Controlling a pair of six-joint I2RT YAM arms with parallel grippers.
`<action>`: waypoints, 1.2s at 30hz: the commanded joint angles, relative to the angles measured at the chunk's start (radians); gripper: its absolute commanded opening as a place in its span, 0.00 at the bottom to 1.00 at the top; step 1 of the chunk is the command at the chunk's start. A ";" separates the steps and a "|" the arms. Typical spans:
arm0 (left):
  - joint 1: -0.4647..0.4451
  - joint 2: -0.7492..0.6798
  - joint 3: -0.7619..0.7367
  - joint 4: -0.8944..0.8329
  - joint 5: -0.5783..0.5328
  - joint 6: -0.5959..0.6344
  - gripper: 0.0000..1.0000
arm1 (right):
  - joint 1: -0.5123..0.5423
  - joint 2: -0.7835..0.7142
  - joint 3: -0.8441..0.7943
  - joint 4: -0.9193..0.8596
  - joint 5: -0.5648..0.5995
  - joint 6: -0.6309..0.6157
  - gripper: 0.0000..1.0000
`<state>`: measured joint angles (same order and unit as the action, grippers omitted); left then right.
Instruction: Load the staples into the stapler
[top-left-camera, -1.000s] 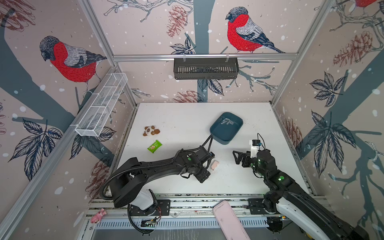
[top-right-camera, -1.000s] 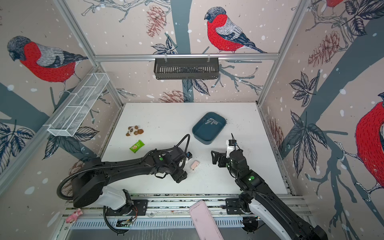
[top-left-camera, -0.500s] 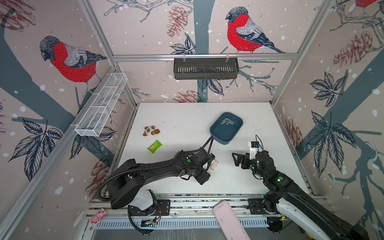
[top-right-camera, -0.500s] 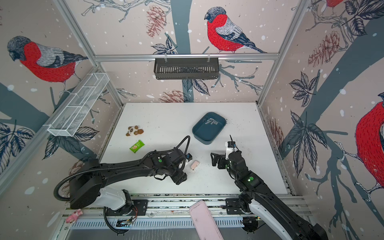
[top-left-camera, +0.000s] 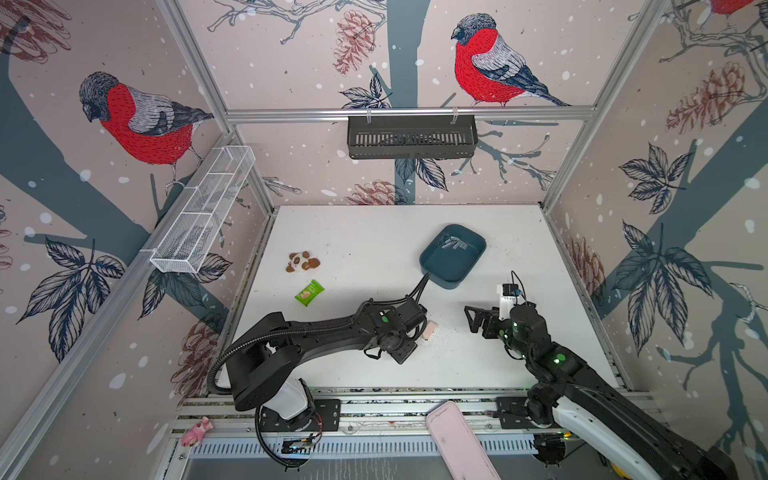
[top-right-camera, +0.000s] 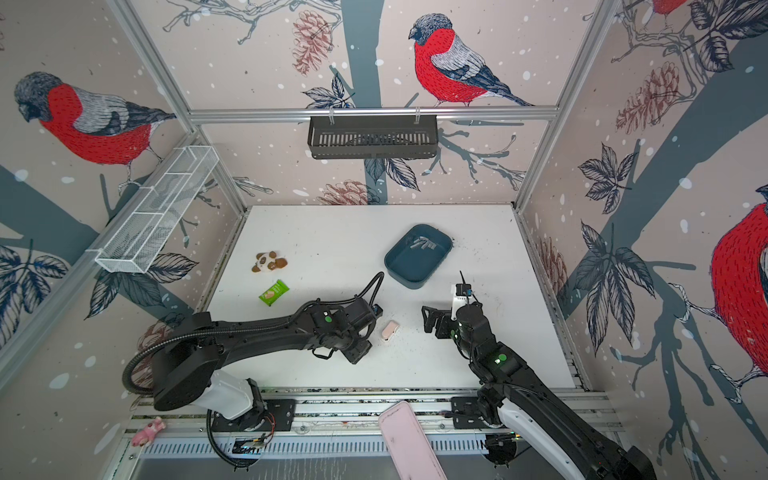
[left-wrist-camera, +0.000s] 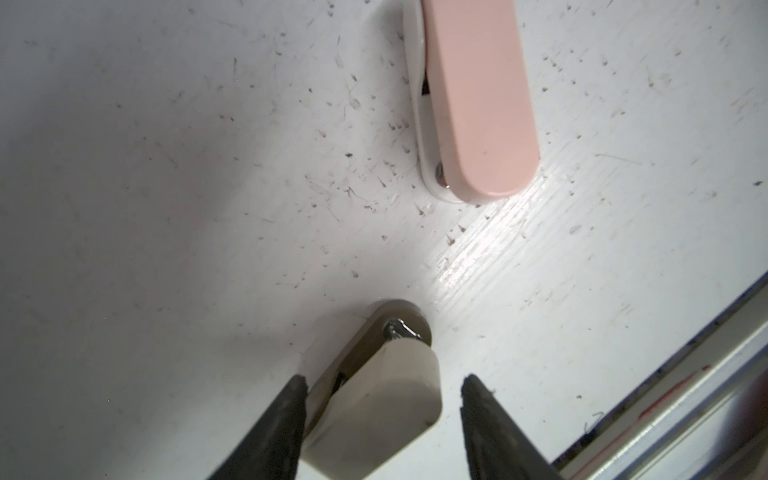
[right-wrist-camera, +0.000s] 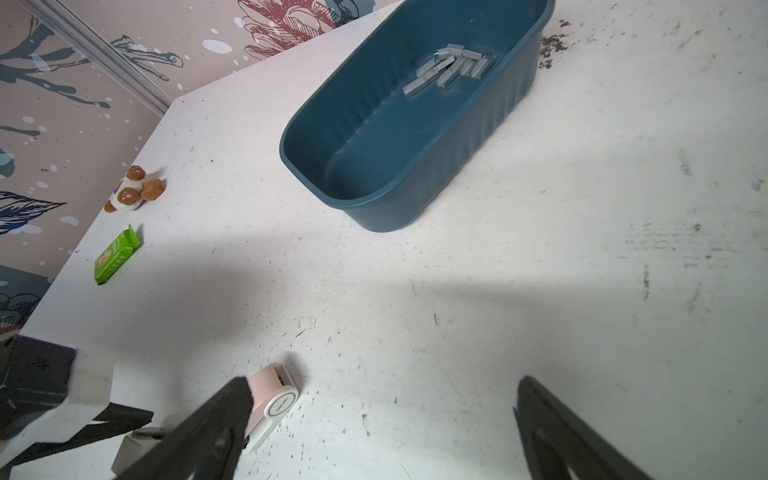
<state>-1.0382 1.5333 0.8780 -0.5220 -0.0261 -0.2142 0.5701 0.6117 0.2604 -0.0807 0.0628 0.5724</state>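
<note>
The left gripper (left-wrist-camera: 383, 377) holds its black, wedge-shaped jaws parted on either side of a small cream plastic stapler (left-wrist-camera: 374, 407) with rounded ends and a metal hinge pin. One jaw touches its side and the other stands clear. Just beyond it, a smooth pink-and-white mini stapler (left-wrist-camera: 478, 95) lies flat on the scuffed, speckled white bench (left-wrist-camera: 166, 166). The right gripper (right-wrist-camera: 383, 385) hovers with its jaws spread wide and empty. Farther back, the staples (right-wrist-camera: 451, 66), short silvery-grey metal strips, lie heaped at one end of a deep teal oval plastic tub (right-wrist-camera: 365, 137) with ribbed walls. Near the bench's left edge sit a fuzzy brown-and-white plush toy (right-wrist-camera: 133, 189) and a green packet (right-wrist-camera: 116, 257).
</note>
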 joint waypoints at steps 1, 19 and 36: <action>-0.002 -0.001 0.004 -0.033 0.008 -0.025 0.51 | 0.002 0.006 0.000 0.038 0.012 -0.007 1.00; -0.002 0.046 0.040 -0.055 -0.043 -0.085 0.34 | 0.002 -0.023 0.000 -0.026 0.014 0.026 1.00; 0.000 0.073 0.037 -0.034 -0.145 -0.197 0.33 | 0.002 -0.122 0.019 -0.086 0.100 0.094 1.00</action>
<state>-1.0382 1.5925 0.9043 -0.5495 -0.1253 -0.3832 0.5701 0.4950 0.2764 -0.1848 0.1467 0.6559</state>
